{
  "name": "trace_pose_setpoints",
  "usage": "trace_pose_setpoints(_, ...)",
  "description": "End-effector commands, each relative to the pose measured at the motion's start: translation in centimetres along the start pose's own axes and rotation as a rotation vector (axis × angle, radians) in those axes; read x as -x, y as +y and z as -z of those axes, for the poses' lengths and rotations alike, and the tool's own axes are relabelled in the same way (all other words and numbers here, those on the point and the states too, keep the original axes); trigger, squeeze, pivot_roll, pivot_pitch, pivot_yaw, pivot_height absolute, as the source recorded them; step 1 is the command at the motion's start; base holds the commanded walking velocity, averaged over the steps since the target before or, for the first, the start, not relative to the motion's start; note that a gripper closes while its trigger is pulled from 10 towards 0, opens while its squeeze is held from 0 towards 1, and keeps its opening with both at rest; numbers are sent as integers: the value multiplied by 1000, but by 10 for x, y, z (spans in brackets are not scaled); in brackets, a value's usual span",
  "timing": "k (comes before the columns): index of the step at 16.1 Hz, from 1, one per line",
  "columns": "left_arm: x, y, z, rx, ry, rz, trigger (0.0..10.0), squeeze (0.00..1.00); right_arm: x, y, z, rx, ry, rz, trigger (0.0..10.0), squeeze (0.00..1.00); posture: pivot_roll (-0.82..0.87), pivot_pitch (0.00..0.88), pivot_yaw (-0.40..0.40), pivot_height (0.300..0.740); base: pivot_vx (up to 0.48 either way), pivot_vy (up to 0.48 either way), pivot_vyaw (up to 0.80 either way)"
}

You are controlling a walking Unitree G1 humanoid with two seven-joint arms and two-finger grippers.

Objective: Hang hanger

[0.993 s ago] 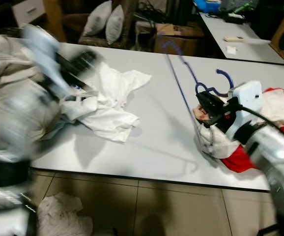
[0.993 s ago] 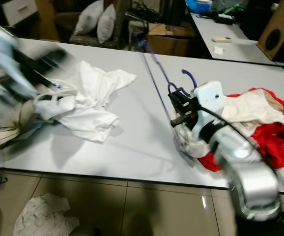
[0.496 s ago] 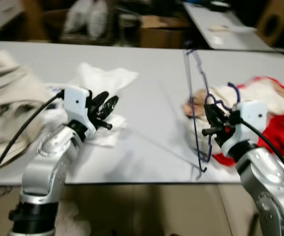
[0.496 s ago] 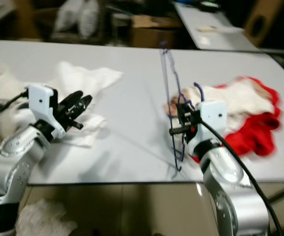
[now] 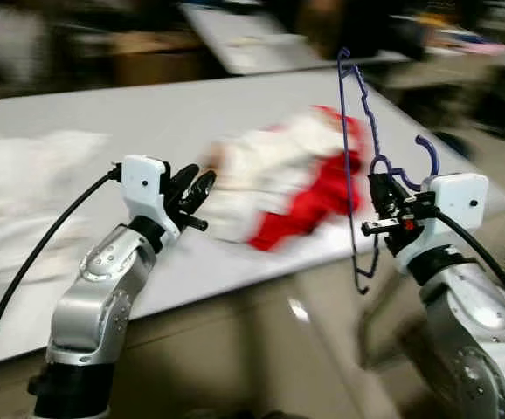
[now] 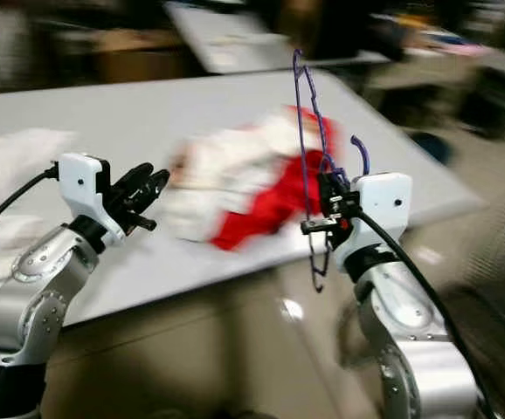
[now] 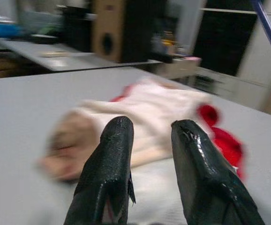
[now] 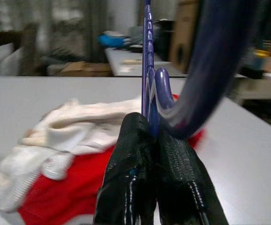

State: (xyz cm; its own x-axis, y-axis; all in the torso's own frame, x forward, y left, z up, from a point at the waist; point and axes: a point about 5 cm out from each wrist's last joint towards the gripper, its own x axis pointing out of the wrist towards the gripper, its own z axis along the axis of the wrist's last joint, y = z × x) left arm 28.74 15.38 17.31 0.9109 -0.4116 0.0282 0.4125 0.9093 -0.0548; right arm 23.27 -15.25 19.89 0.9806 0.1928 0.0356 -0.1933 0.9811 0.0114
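Big white table [image 5: 148,113] stretches out beyond both claws, blurred. On it, ahead of the left gripper [image 7: 149,136] and off to the inner side of the right gripper [image 8: 149,136], lies a heap of red and cream clothes [image 5: 287,175]. Left claw is raised above the table edge, fingers apart, nothing between them. Right claw is clamped tight on the blue hanger [image 5: 357,148], held up off the table, its hook [image 5: 427,153] curling above the wrist.
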Motion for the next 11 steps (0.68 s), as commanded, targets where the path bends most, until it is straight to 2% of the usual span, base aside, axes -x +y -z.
trace_pose_setpoints(1,-2,-4,-2,8,-7,21,10000,0,4,-3,-5,1,-24,23,10000,0,-59,0,-20,740,0,480,-800)
trace_pose_setpoints(3,-3,-3,1,-23,2,15,10000,0,9,-6,3,13,16,36,10000,0,-68,0,-7,740,0,480,-800)
trace_pose_setpoints(11,-4,-3,1,-24,4,14,10000,0,10,-7,4,15,22,39,10000,0,-68,0,-7,740,0,255,-800)
